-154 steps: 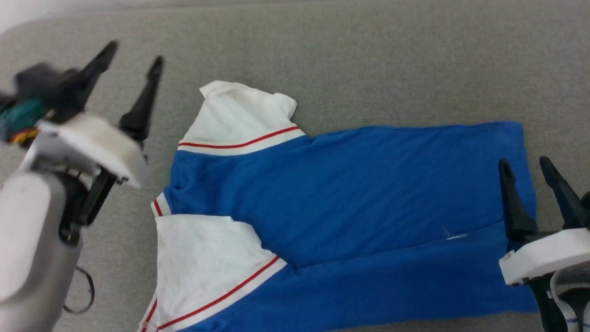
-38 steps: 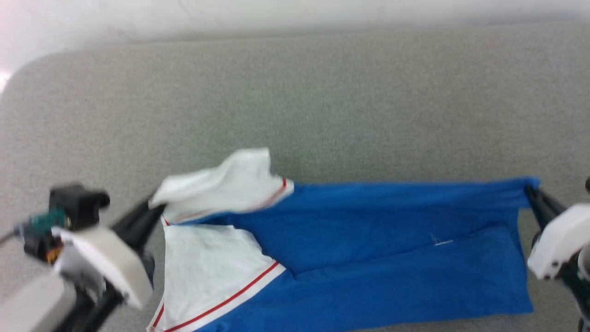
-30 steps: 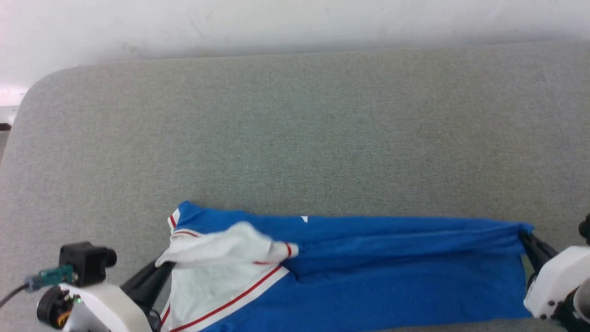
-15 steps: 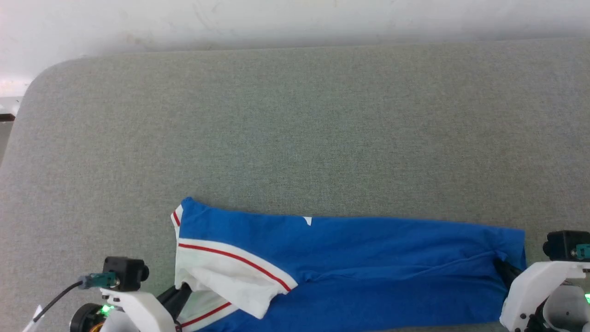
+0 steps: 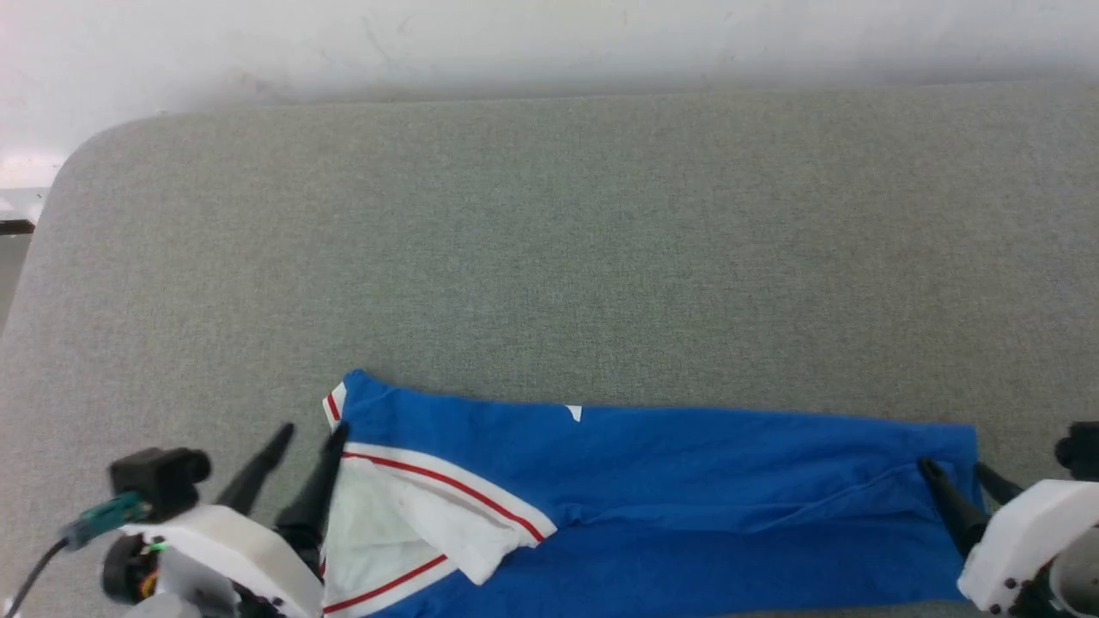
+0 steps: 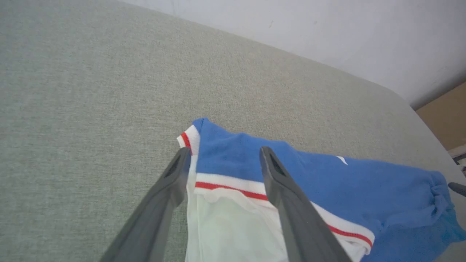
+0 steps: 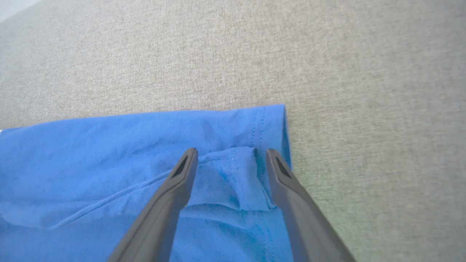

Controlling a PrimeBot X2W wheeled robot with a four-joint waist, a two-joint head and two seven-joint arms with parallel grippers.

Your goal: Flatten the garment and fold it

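Here's the garment [image 5: 687,481], a bright blue soft T-shirt with white sleeves trimmed in red and white, lying as a long narrow band along the near edge of the grey-green fabric-covered table [image 5: 549,257]. Its neck end points to the robot's left and its hem to the right. A white short sleeve [image 5: 412,524] with a thin red stripe sits doubled over at the left end, one corner flopped onto the blue. The only marking showing is one small white mark [image 5: 573,413] near the far edge of the cloth, too small to read. Out at the left end, the left gripper [image 5: 309,433] has its two long dark fingers [image 6: 153,218] spread wide and grasping nothing. From the wrist, one finger runs along the outer edge of the sleeve and the other crosses the striped seam of the garment [image 6: 236,153]; whether they press on the cloth I can't tell. Over at the hem, the right gripper [image 5: 955,470] is spread just as wide and is also empty. Its fingers [image 7: 160,211] sit either side of a small puckered ridge in the garment [image 7: 109,145], just inside the stitched corner. Beyond the table's rounded far corner there's a pale wall [image 5: 549,43].
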